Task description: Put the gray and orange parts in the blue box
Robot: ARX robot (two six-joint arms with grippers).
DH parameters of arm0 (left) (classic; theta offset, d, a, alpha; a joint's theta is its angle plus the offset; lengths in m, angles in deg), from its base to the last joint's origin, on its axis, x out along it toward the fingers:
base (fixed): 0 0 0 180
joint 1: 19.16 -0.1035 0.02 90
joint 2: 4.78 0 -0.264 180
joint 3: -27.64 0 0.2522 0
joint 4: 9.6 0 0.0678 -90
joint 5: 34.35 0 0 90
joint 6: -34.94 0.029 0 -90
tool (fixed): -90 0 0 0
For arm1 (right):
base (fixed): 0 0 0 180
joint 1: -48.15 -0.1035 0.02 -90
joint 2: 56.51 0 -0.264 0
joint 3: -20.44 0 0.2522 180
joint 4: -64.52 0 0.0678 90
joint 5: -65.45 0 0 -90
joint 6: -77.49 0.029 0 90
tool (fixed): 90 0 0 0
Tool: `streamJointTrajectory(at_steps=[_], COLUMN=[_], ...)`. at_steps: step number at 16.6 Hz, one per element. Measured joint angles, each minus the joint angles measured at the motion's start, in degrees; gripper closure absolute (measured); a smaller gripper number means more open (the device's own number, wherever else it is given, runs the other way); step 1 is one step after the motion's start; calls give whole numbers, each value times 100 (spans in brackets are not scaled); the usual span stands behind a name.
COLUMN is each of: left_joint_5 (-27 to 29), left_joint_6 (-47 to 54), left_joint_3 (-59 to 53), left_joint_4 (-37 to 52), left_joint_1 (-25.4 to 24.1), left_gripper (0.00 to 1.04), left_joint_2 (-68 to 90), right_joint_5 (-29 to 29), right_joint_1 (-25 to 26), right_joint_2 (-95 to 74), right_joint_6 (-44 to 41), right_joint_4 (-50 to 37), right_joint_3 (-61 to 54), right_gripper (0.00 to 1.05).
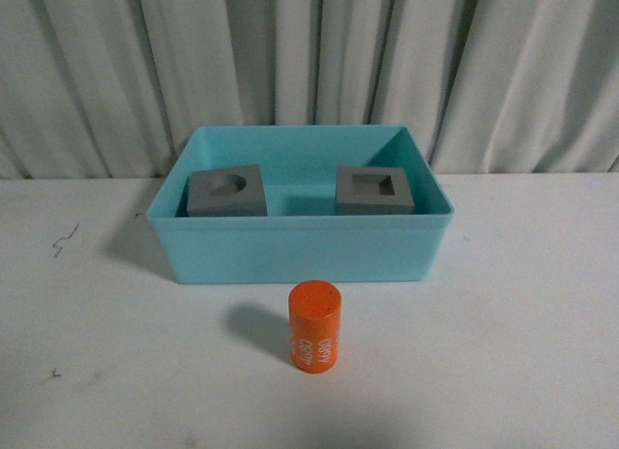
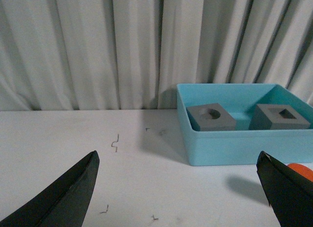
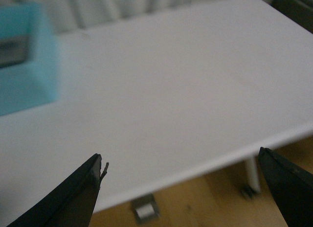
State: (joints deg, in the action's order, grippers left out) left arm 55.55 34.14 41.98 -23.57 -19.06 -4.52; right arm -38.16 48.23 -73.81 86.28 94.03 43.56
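Orange cylinder point(image 1: 315, 325) upright before blue box point(image 1: 300, 251); left gripper point(image 2: 177, 155), right gripper point(image 3: 179, 153) spread.

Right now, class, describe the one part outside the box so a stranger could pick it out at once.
Find the light blue box on the white table, before the curtain. Just in front of its near wall an orange cylinder stands upright on the tabletop. Unlike the two gray cubes inside the box, it is round, bright orange and bears white lettering.
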Motion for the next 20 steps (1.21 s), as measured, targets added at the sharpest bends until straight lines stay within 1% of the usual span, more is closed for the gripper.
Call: streamJointTrajectory(at_steps=[1, 2, 3, 4, 5, 6, 7, 8, 9, 10, 11, 12, 13, 14, 16, 20], left_joint_5=[17, 11, 9, 13, 11, 11, 9, 9, 11, 9, 9, 11, 9, 9, 11, 11], left_joint_6=[0, 0, 0, 0, 0, 0, 0, 0, 0, 0, 0, 0, 0, 0, 0, 0], left_joint_3=[0, 0, 0, 0, 0, 0, 0, 0, 0, 0, 0, 0, 0, 0, 0, 0], left_joint_4=[4, -2, 0, 0, 0, 2, 0, 2, 0, 0, 0, 0, 0, 0, 0, 0], left_joint_1=[0, -4, -4, -4, -4, -4, -4, -4, -4, -4, -4, -4, -4, -4, -4, -4], left_gripper=[7, 7, 7, 7, 7, 7, 7, 7, 7, 7, 7, 7, 7, 7, 7, 7], left_joint_2=[0, 0, 0, 0, 0, 0, 0, 0, 0, 0, 0, 0, 0, 0, 0, 0], right_joint_5=[96, 660, 1163, 1631, 2328, 3003, 3495, 3836, 4015, 4129, 4218, 4216, 4131, 4022, 3810, 3696], right_joint_1=[793, 1353, 1670, 1768, 1633, 1349, 957, 575, 245, -295, -723, -1165, -1423, -1598, -1746, -2122], right_joint_2=[-1064, -1851, -2551, -3226, -4041, -4623, -5064, -5324, -5508, -5790, -6028, -6349, -6627, -6907, -7606, -8293], right_joint_6=[101, -35, -352, -713, -1226, -1799, -2323, -2852, -3204, -3707, -3967, -4207, -4251, -4251, -4129, -3834], right_joint_4=[-723, -1480, -2090, -2549, -2682, -2288, -1838, -1464, -1307, -1167, -1036, -1080, -1325, -1620, -2111, -2411], right_joint_3=[306, 610, 946, 1309, 1792, 2181, 2455, 2632, 2741, 2889, 2970, 2997, 3014, 3056, 3375, 3759], right_gripper=[7, 7, 7, 7, 7, 7, 7, 7, 7, 7, 7, 7, 7, 7, 7, 7])
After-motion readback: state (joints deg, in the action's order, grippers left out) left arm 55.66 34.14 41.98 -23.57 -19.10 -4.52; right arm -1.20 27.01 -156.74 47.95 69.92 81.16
